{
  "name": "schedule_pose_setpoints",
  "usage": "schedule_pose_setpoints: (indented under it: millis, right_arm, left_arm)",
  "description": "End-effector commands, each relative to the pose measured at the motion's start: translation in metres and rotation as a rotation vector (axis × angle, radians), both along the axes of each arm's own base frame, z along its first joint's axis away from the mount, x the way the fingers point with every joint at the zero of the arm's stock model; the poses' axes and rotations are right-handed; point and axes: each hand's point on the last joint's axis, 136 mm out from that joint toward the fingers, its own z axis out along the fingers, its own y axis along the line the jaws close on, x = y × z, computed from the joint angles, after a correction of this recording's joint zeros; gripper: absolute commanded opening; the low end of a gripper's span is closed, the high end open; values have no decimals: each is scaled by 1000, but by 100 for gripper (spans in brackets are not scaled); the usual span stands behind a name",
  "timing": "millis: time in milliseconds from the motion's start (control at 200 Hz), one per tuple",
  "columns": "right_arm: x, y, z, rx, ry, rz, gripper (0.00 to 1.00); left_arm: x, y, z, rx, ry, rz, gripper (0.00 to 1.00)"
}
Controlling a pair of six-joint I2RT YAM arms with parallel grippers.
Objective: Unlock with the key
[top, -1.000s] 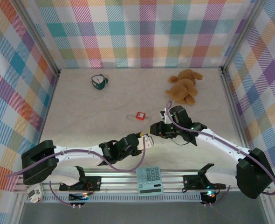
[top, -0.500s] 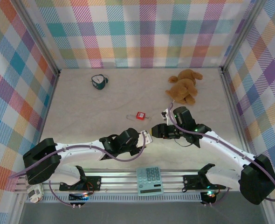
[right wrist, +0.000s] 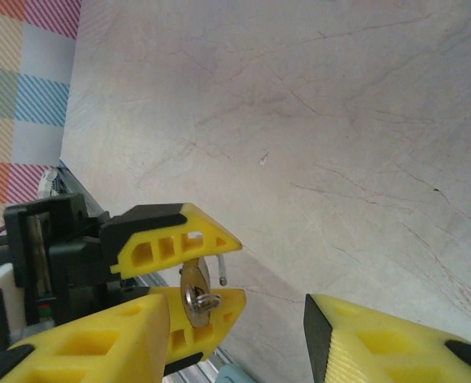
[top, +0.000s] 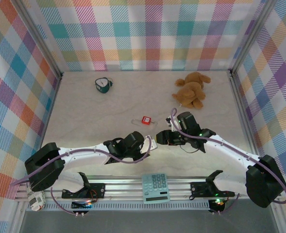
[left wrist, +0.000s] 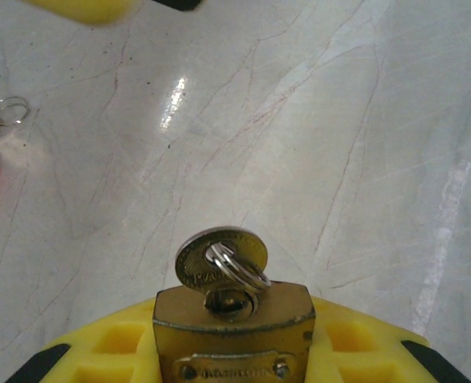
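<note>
Now that the right gripper [top: 159,136] has spread its jaws over the last sec and no longer pinches anything, both arms lie stretched low over the table [top: 85,111], wrists meeting nose to nose at centre front. The left arm reaches in from the left w/ its forearm near-level; the right arm bends back twd it from the right. The left gripper [top: 151,145], unchanged, stays clamped narrow on the brass padlock [left wrist: 234,339], keyhole end facing out. The key [left wrist: 197,259] sits in that keyhole, head & split ring [left wrist: 239,270] sticking out, just ahead of the parted right fingers but apart from them. Judged from this, insertion looks done. Only the shackle's end shows past the left fingertips, so whether the lock has turned can't be told. A re-grip on the key head prob. comes next.
</note>
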Motion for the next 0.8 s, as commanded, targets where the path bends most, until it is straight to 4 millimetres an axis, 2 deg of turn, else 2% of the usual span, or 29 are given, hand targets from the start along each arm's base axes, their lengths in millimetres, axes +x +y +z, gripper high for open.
schedule_pose_setpoints:
  millis: [0,165,375,555,795]
  right_arm:
    - [-2,-10,-3,-44,1,-35,50]
    - [10,-24,-6,-61,9,-127,51]
    - [13,-28,-3,-55,-9,-124,52]
    - [4,-17,9,61,-62,-56,55]
    - [-7,-2,24,181,-125,29,57]
  left_arm:
    - [16,-19,43,-149,-61,22,0]
    - [15,-13,45,-150,-70,28,0]
    - [17,-7,50,-155,-84,47,0]
    - [22,-3,56,-184,-68,70,0]
    - [27,-8,59,-215,-36,75,0]
